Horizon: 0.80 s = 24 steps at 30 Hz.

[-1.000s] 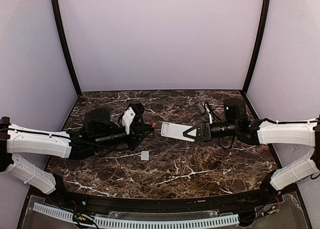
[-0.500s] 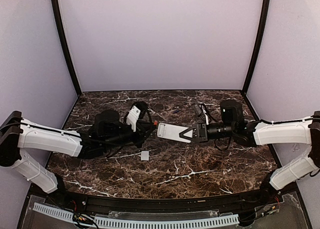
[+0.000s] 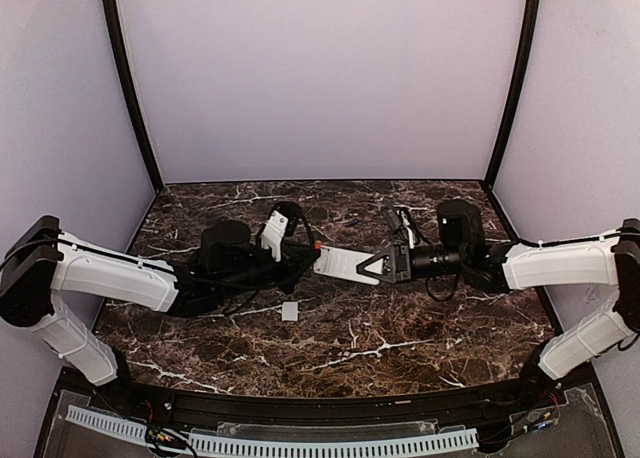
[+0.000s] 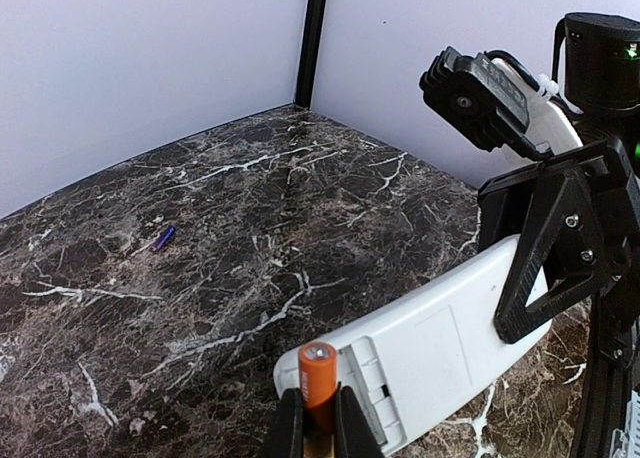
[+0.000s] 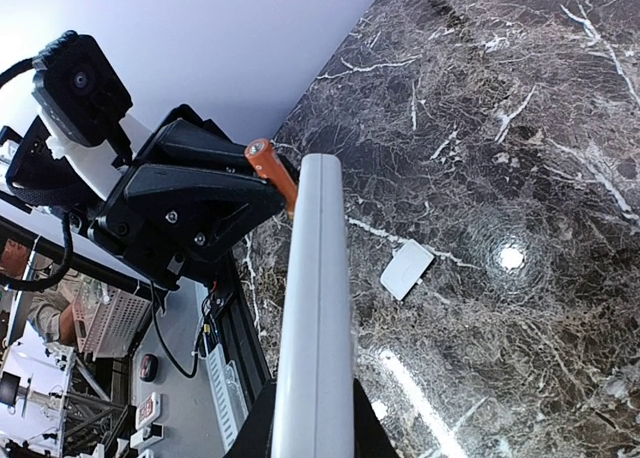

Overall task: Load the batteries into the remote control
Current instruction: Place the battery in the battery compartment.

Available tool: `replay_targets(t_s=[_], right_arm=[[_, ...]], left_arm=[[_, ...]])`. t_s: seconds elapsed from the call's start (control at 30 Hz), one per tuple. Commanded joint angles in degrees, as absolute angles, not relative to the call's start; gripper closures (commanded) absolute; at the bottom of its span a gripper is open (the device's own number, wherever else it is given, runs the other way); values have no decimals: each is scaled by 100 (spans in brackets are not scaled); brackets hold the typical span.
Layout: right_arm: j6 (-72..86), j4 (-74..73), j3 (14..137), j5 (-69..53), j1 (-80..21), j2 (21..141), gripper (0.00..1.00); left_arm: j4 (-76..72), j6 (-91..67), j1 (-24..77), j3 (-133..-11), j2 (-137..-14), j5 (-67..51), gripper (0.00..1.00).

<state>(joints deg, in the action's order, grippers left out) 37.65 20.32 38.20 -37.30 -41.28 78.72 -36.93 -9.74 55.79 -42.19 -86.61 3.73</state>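
Note:
My left gripper [image 4: 318,406] is shut on the orange battery [image 4: 318,371], which stands up between its fingers. The battery's tip sits right at the open compartment at the end of the white remote control [image 4: 440,340], whose plain back faces up. My right gripper [image 5: 312,418] is shut on the remote control [image 5: 315,308], seen edge-on here, and holds it above the table. From above, the left gripper [image 3: 308,248] and right gripper [image 3: 381,268] meet at mid-table with the remote control [image 3: 345,263] between them. The dark blue battery [image 4: 164,237] lies loose on the table farther back.
A small white square cover plate [image 3: 290,311] lies on the marble table [image 3: 400,348] in front of the grippers, and the right wrist view shows the cover plate [image 5: 407,269] too. Purple walls with black corner posts [image 3: 128,88] enclose the table.
The left arm has reached right with the orange battery, and the right gripper has shifted the remote slightly left. The battery's tip now sits at the remote's open end.

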Motion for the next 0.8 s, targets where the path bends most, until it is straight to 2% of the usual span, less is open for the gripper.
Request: replay_targets(t_s=[0.0,0.43,0.63,0.77], right_arm=[[3905,2419,3884,-3728,-4195,7908,100],[3870,2301,3970,-3693,-4191,7835,100],[3885,2222,3999,-3639,-4192,7736,100],[3875,2182,4024,-3616,-4176,7685,100]], left_arm=[[-3910,-1143,5600,-4385,-8723,379,100],[-3859,-1124,5599,-4464,-8959,497,98],[-3797,-1074,5599,-4413,-8949,611,86],[-3746,-1099,5599,-4376,-8956,646,84]])
